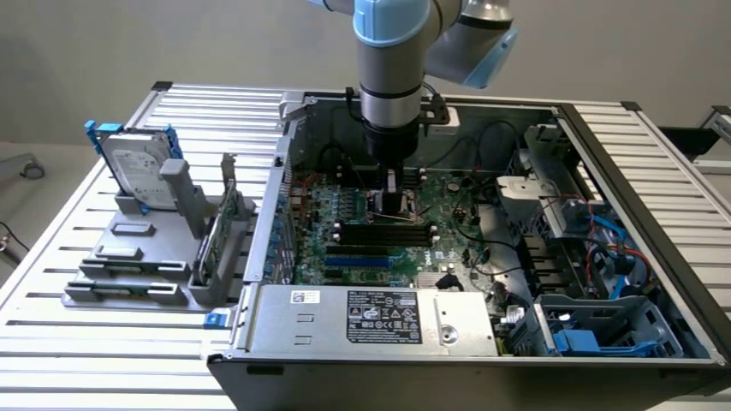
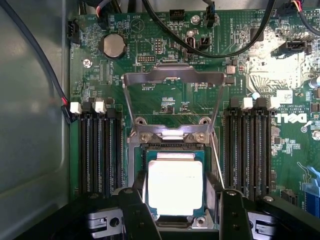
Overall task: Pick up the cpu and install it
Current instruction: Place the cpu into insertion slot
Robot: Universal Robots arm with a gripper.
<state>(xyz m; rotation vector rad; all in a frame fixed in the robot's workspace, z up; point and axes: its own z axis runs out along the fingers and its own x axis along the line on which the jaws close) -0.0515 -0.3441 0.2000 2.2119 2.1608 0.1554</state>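
Note:
The cpu (image 2: 175, 187), a flat square chip with a bright silvery top, lies level in the motherboard's socket (image 2: 136, 165). The socket's metal load plate (image 2: 172, 75) stands swung open beyond it. My gripper (image 2: 177, 205) is low over the socket with its black fingers (image 2: 135, 215) against the chip's two opposite edges, shut on it. In the exterior view the gripper (image 1: 395, 205) reaches straight down into the open computer case (image 1: 457, 342), at the middle of the green motherboard (image 1: 457, 231), and it hides the chip.
Black memory slots (image 2: 100, 150) flank the socket on both sides, and black cables (image 2: 210, 45) loop above. A grey holder (image 1: 149, 257) with a hard drive (image 1: 137, 167) stands on the slatted table at the exterior view's left. The power supply (image 1: 377, 317) fills much of the case front.

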